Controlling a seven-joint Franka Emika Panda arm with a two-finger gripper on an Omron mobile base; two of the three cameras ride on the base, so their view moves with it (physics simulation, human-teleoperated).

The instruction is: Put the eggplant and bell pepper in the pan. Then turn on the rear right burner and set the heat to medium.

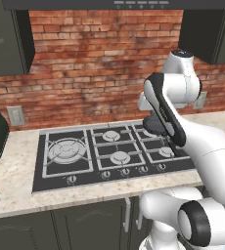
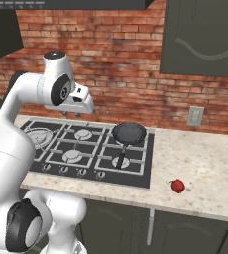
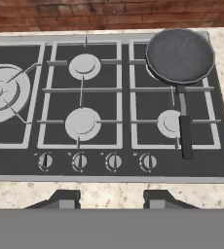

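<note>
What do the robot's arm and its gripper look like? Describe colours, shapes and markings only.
The glossy white jointed arm has rounded segments, dark grey-black bands and circular caps at the joints. The small white boxy gripper ends in two short dark finger tips. No cables or markings show.

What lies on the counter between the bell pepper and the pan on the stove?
In the right base view, nothing lies between the bell pepper and the pan: only bare speckled counter and the stove's right edge with its grey grate.

Home kitchen: gas hob (image 1: 109,151) set in a stone counter (image 2: 205,163), brick wall (image 1: 100,58) behind, dark cabinets (image 2: 200,34) above and below.
</note>
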